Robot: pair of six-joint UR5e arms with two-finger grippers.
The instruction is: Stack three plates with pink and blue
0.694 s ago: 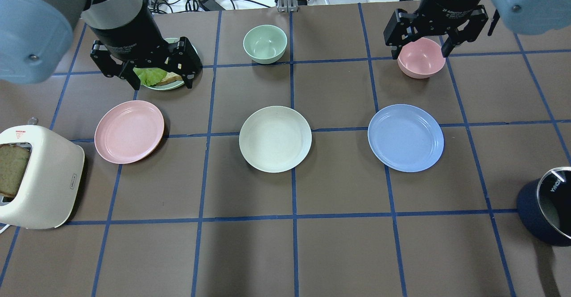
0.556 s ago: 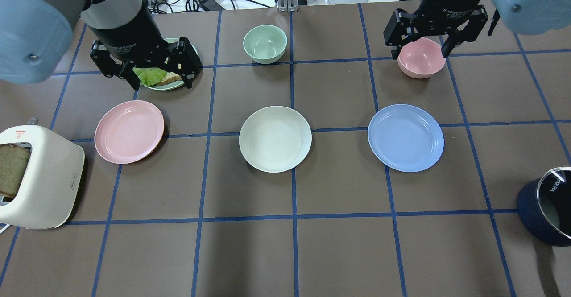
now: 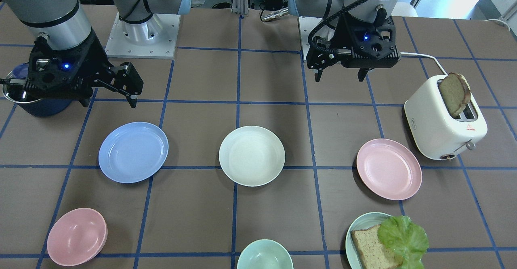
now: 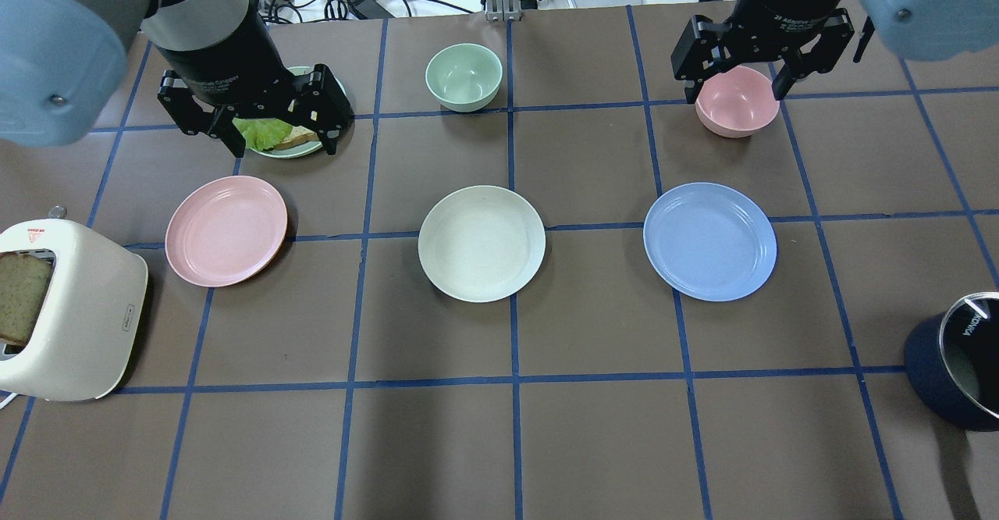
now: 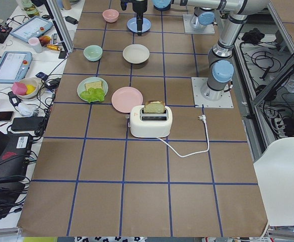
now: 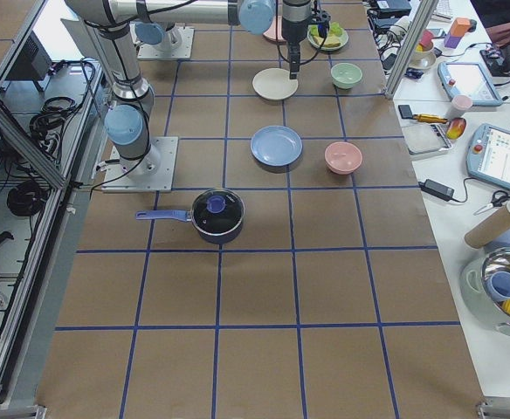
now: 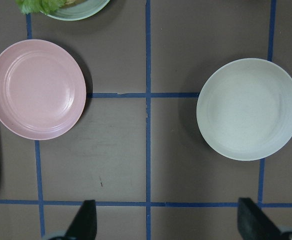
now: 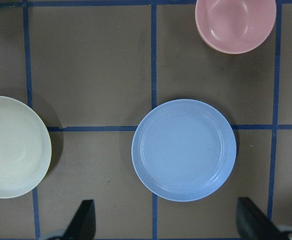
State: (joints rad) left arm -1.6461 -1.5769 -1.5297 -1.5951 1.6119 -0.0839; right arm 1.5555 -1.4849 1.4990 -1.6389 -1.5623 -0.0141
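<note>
Nothing visibly moves since the earlier overhead frames. Overhead: the left gripper [image 4: 281, 144] hangs beyond the pink plate [image 4: 226, 230], its fingers [image 4: 326, 118] wide open and empty. The right gripper [image 4: 737, 95], also open, hangs beyond the blue plate [image 4: 709, 241]. The cream plate [image 4: 481, 243] lies between them on the table [image 4: 593, 442]. Left wrist: the pink plate sits ahead, off to the left. Right wrist: the blue plate lies ahead, nearly centred.

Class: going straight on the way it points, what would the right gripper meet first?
Most likely the light blue plate, lying just ahead of the open right gripper in its wrist view. Depth is unclear; it might hit bare table beside it.
</note>
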